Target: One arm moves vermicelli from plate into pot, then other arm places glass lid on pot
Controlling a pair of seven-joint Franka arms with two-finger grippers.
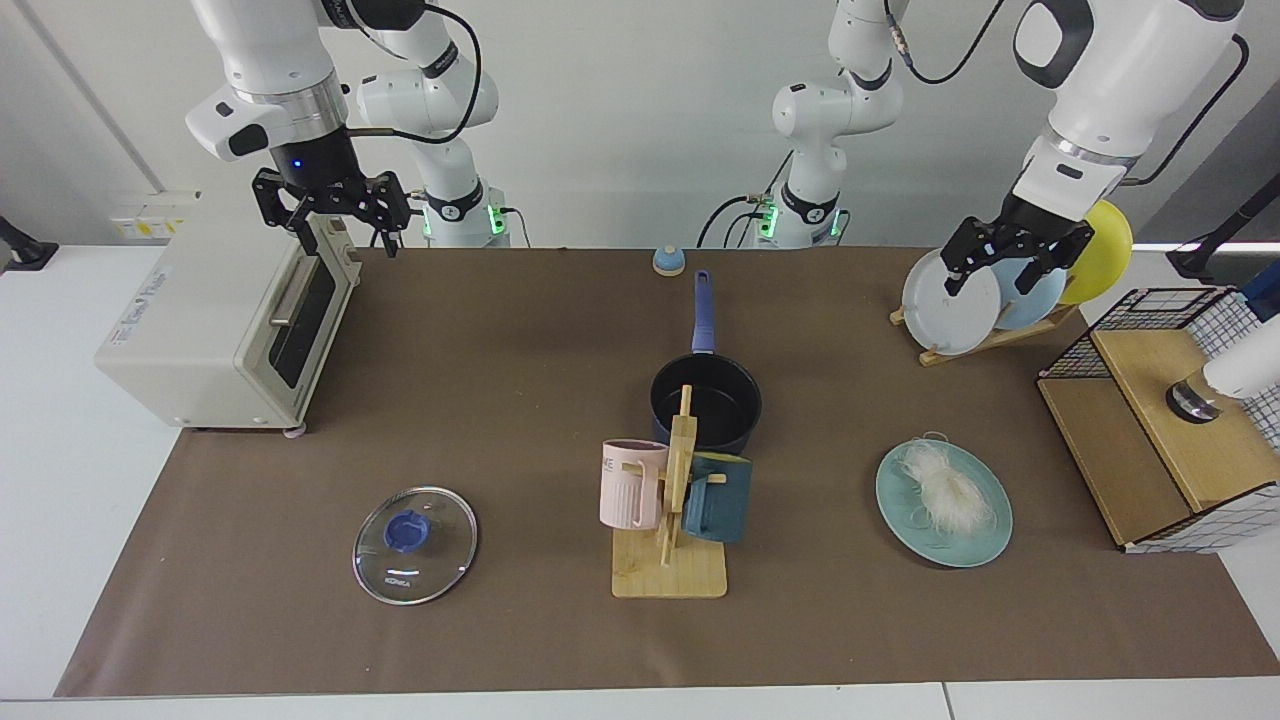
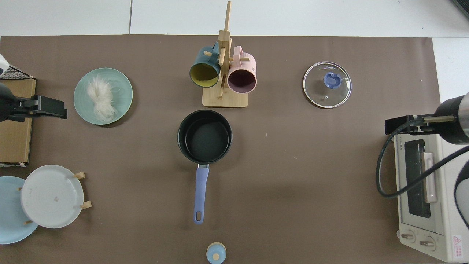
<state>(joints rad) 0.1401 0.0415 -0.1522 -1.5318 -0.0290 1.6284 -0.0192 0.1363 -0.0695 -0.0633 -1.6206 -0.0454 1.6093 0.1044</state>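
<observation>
The vermicelli (image 1: 945, 485) (image 2: 99, 97) lies as a white clump on the teal plate (image 1: 985, 540) (image 2: 122, 88) at the facing view's right. At the table's middle stands the dark pot (image 1: 706, 400) (image 2: 204, 136), with nothing in it and its blue handle pointing toward the arm bases. The glass lid (image 1: 415, 545) (image 2: 327, 85) rests flat on the mat, knob up, near the front at that view's left. My left gripper (image 1: 1000, 275) hangs open in front of the plate rack, well above the plate. Above the toaster oven, my right gripper (image 1: 345, 232) is open, holding nothing.
A wooden mug tree (image 1: 668, 570) with a pink mug (image 1: 632, 485) and a dark teal mug (image 1: 720, 497) stands close in front of the pot. A toaster oven (image 1: 210, 330), a plate rack (image 1: 965, 300), a wire-and-wood box (image 1: 1160, 420) and a small blue knob-like object (image 1: 668, 260) line the edges.
</observation>
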